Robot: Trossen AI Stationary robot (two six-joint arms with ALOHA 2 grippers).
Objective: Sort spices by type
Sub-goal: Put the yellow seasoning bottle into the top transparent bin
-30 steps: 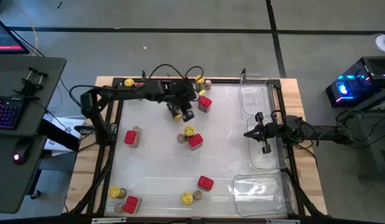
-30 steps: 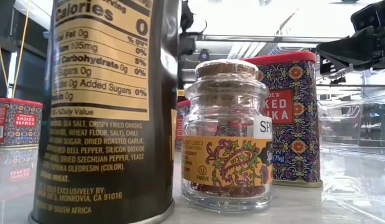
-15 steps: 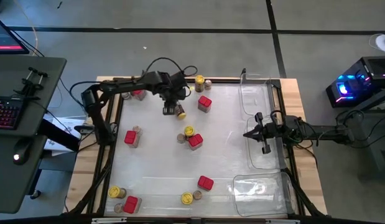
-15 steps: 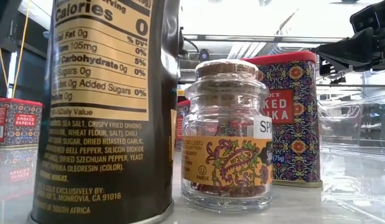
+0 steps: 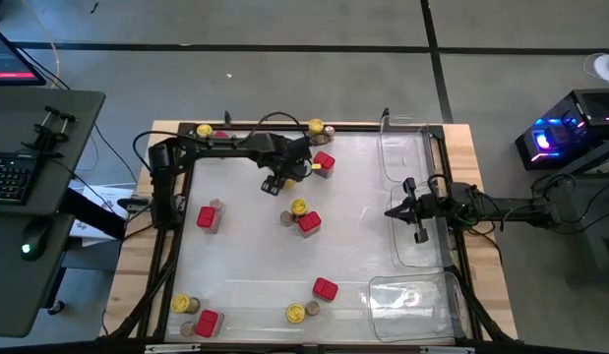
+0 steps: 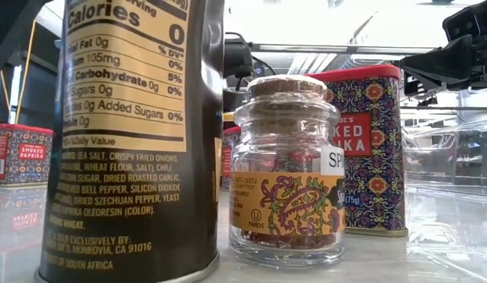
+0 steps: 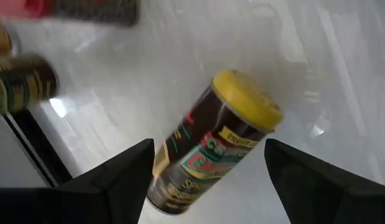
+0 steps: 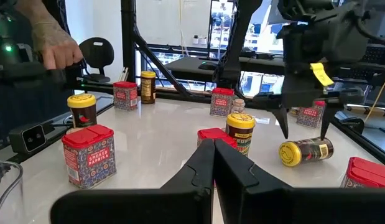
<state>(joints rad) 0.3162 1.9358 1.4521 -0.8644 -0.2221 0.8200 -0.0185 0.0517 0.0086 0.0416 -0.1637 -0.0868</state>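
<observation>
Lying on its side on the white table (image 5: 245, 256): a yellow-lidded spice jar (image 7: 211, 140), dark body with a colourful label, toppled near the far edge of the tabletop. Directly above it, the left gripper (image 5: 277, 183), fingers (image 7: 117, 177) spread wide to either side of the jar and clear of it, nothing pinched. Seen from the right wrist view as a dark tool hanging over the fallen jar (image 8: 305, 151), tips just above the surface.

Just beside that spot, a red paprika tin (image 5: 325, 162), with another yellow-lidded jar and a small cork-topped jar (image 5: 322, 128) against the far rim. Near mid-table, a cluster: an upright yellow-lidded jar (image 5: 299, 207), a red tin (image 5: 308, 224) touching it, a small brown-topped jar alongside. Toward the left side, a red tin (image 5: 206, 218) with a small jar next to it. Along the near edge, more groups: a yellow-lidded jar (image 5: 182, 304) by a red tin (image 5: 206, 322), another red tin (image 5: 325, 289), another yellow lid (image 5: 296, 314).

Filling the low view up close: a dark jar with a nutrition label (image 6: 133, 134), a glass cork-topped jar (image 6: 288, 169), a smoked paprika tin (image 6: 369, 149) behind.

At the right edge, the right gripper (image 5: 419, 210), fingers pressed together and empty, hovering over a clear plastic tray (image 5: 402, 138); a second clear tray (image 5: 412, 305) nearer. Beyond the table, a person's hand (image 8: 52, 46) by a dark frame.
</observation>
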